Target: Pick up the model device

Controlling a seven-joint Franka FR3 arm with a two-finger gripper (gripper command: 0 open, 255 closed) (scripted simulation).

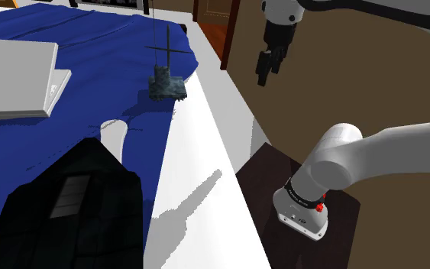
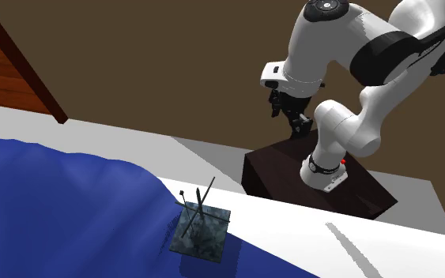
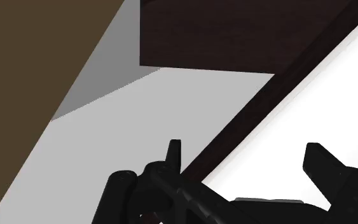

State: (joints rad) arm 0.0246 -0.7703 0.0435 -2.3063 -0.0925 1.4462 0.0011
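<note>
Shoulder view, left to right: a white slab [image 1: 14, 72] and a black garment [image 1: 75, 206] lay on the blue cloth [image 1: 91, 46]. The device [image 1: 166, 82], a dark block with thin rods rising from it, stood near the cloth's right edge, beside the bare white surface [image 1: 198, 160]. The gripper [image 1: 268, 70] hung well apart from it, off the surface and near the stand [image 1: 260, 170]. In the wrist view the fingers [image 3: 173, 153] stood apart with nothing between them: released.

Risks noted:
- A descending finger could strike the rods and tip or skew the device.
- A closure on the rods alone would likely slip.
- A sideways push could slide the device over the loose cloth towards the edge.
</note>
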